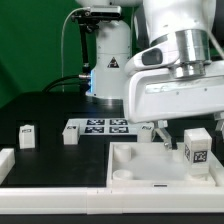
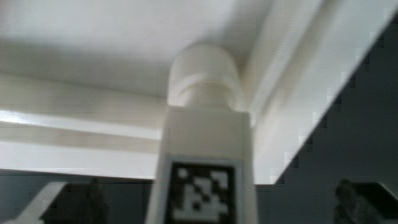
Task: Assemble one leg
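A white leg point(image 1: 196, 147) with a black-and-white tag stands upright in the large white tray-like part point(image 1: 130, 178), near its corner at the exterior view's right. My gripper point(image 1: 160, 132) hangs just above the tray, with a finger on either side of that leg. In the wrist view the leg point(image 2: 210, 130) fills the middle, its rounded end against the tray's inner corner point(image 2: 285, 60). My gripper point(image 2: 214, 208) is open. Its dark fingers point(image 2: 68, 200) show on either side of the leg, with a gap on each side. Three more legs point(image 1: 27, 134) point(image 1: 70, 133) stand on the dark table.
The marker board point(image 1: 103, 127) lies flat behind the tray. Another white part point(image 1: 5, 160) lies at the table's edge on the exterior view's left. The arm's white base point(image 1: 108, 60) and cables stand at the back.
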Robot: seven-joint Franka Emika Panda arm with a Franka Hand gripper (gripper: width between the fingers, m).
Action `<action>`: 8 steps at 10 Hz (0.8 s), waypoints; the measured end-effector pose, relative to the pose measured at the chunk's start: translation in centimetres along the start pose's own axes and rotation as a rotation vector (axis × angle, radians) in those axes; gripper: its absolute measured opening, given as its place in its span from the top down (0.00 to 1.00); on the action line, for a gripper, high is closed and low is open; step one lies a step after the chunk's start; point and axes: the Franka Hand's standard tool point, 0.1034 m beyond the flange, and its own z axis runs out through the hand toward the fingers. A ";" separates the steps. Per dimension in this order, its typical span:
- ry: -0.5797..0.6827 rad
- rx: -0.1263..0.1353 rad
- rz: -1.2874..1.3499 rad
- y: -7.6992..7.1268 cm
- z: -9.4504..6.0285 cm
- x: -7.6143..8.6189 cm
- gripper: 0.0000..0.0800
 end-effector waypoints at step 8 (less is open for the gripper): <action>-0.409 0.080 0.046 1.3 0.2 1.4 0.19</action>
